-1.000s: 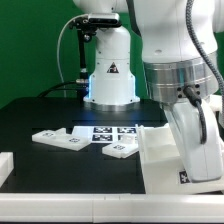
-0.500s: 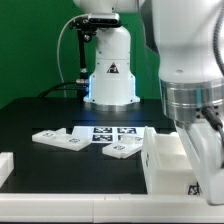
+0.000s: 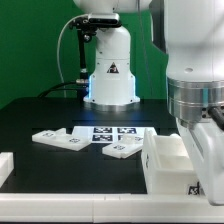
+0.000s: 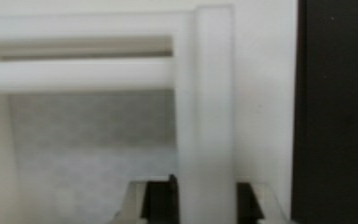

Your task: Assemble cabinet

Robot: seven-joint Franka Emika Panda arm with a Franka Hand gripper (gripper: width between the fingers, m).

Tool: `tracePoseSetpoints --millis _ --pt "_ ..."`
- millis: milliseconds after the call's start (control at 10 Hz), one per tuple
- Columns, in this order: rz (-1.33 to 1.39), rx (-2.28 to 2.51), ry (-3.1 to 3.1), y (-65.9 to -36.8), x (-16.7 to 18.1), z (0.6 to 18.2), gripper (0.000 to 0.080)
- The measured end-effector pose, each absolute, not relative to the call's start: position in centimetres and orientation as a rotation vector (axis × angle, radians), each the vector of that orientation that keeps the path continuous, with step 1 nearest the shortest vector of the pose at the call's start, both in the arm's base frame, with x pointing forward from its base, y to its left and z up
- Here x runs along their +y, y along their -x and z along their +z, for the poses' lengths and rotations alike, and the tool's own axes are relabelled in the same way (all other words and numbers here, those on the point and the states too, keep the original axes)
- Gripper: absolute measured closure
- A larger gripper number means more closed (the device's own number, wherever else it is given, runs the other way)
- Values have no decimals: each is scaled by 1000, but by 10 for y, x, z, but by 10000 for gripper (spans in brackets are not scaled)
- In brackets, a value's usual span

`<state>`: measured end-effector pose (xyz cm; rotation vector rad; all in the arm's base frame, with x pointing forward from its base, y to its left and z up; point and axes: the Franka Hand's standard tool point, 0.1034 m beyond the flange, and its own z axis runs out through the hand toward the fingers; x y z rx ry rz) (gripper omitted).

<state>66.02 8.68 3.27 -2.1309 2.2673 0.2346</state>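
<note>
The white cabinet box (image 3: 165, 160) stands on the black table at the exterior view's right, its open side up. My gripper (image 3: 198, 165) comes down on its right end. In the wrist view one upright white wall of the box (image 4: 206, 90) runs straight between my gripper (image 4: 206, 202), and both dark fingertips (image 4: 158, 200) press against it, so it is shut on that wall. Two loose white cabinet panels with tags, one (image 3: 58, 138) and the other (image 3: 120, 148), lie flat to the left of the box. The fingertips are hidden in the exterior view.
The marker board (image 3: 110, 130) lies behind the panels. The white robot base (image 3: 110, 75) with a triangle sticker stands at the back. A white block (image 3: 5, 166) sits at the left edge. The table's front edge runs just below the box.
Over the last second my arm has shifted toward the exterior view's right with the box wall in its grip, and the box has turned slightly. The panels have not moved.
</note>
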Motion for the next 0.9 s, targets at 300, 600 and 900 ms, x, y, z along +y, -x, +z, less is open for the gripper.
tracePoseSetpoints --millis 300,600,900 --pt "233 2265 2131 -661 88 33 449" --pt "234 2266 2132 -660 88 33 46" --pt "230 2206 2148 -654 84 64 2"
